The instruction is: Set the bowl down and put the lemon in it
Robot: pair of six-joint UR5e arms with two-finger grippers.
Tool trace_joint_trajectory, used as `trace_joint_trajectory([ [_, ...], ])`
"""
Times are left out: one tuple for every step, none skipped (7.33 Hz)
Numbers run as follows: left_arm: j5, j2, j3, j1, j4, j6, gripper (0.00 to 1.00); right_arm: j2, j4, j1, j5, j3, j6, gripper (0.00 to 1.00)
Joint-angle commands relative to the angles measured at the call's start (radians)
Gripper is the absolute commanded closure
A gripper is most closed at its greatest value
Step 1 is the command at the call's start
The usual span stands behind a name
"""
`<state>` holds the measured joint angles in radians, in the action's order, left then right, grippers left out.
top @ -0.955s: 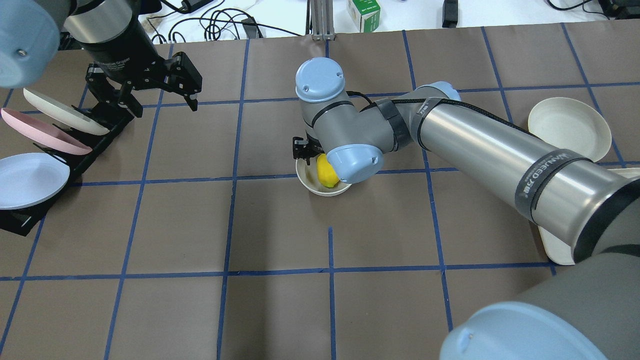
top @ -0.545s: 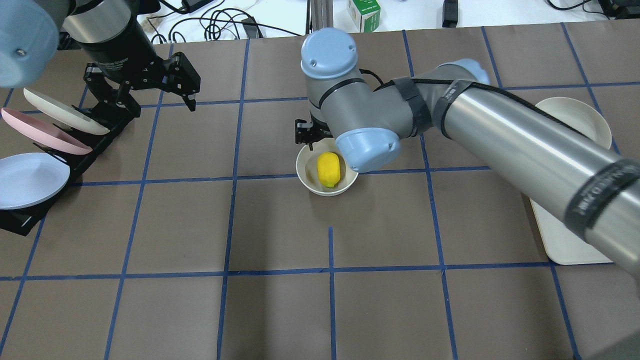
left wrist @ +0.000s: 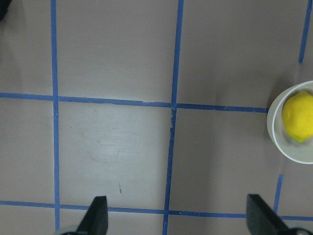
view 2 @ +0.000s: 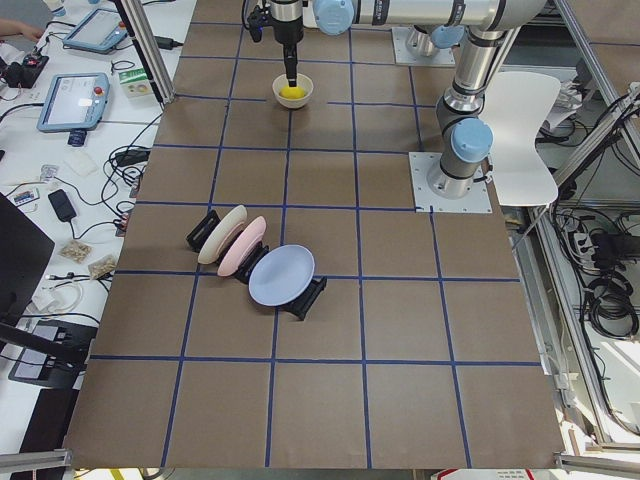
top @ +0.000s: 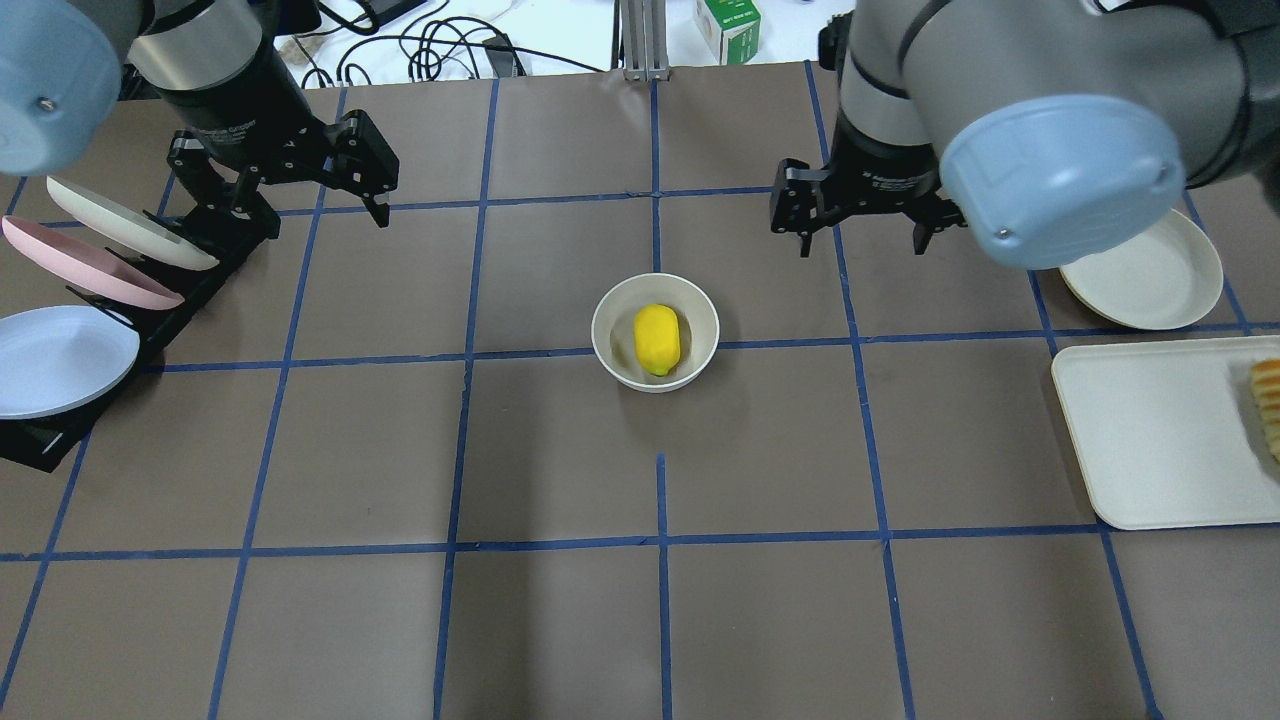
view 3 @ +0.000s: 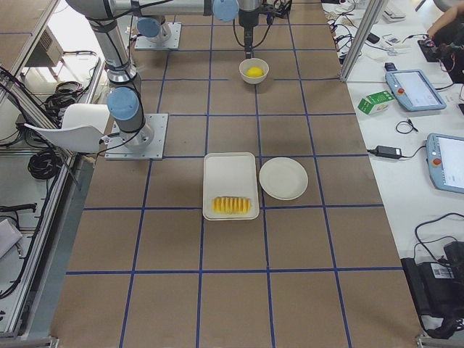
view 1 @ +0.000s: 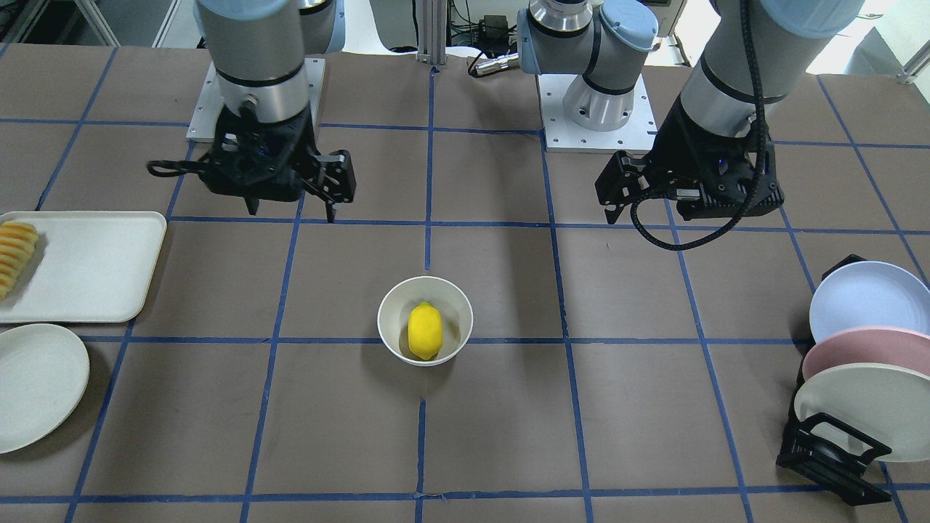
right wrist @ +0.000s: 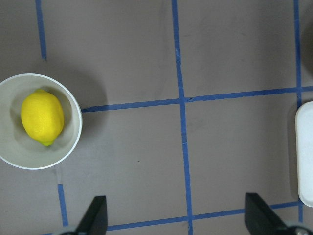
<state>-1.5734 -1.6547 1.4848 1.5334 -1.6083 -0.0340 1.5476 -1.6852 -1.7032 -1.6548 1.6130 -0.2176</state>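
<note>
The off-white bowl [top: 611,335] stands upright near the table's middle, and the yellow lemon [top: 657,338] lies inside it. Both also show in the front view, bowl [view 1: 392,321] and lemon [view 1: 425,330]. My right gripper [top: 862,246] is open and empty, hanging above the table well to the right of the bowl and farther back. Its wrist view shows the bowl [right wrist: 69,147] and lemon [right wrist: 42,116] at the left. My left gripper [top: 312,212] is open and empty at the far left by the plate rack. Its wrist view shows the bowl [left wrist: 275,139] at the right edge.
A black rack [top: 190,290] with a white, a pink and a blue plate stands at the left edge. A white tray [top: 1150,430] with ridged yellow-orange slices [top: 1268,400] and a flat white plate [top: 1150,275] lie at the right. Cables and a green box [top: 728,28] lie beyond the far edge.
My right arm has pulled away from over the bowl, up and to the right. The lemon stays in the bowl, now fully uncovered. The left arm has barely moved.
</note>
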Motion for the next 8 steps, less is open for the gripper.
trace_joint_trajectory([
  [-0.002,0.001,0.005,-0.002,-0.005,0.000,0.00,0.019,0.012,0.057,0.004,-0.021,0.071,0.00],
  [-0.005,0.006,0.029,-0.002,0.002,0.000,0.00,0.017,0.018,0.063,0.010,-0.044,0.084,0.00],
  [-0.004,0.012,0.041,-0.001,0.007,0.000,0.00,0.016,0.012,0.062,0.026,-0.038,0.077,0.00],
  [-0.004,0.013,0.041,-0.002,0.007,0.000,0.00,0.017,0.009,0.062,0.026,-0.036,0.076,0.00],
  [-0.005,0.015,0.040,-0.002,0.007,0.000,0.00,0.017,0.007,0.060,0.024,-0.035,0.076,0.00],
  [-0.005,0.018,0.038,-0.006,0.007,0.000,0.00,0.017,0.007,0.060,0.026,-0.035,0.076,0.00],
  [-0.004,0.019,0.032,-0.004,0.007,0.000,0.00,0.019,0.007,0.059,0.024,-0.033,0.076,0.00],
  [-0.004,0.029,0.038,-0.003,0.001,0.000,0.00,0.019,0.007,0.059,0.024,-0.033,0.076,0.00],
])
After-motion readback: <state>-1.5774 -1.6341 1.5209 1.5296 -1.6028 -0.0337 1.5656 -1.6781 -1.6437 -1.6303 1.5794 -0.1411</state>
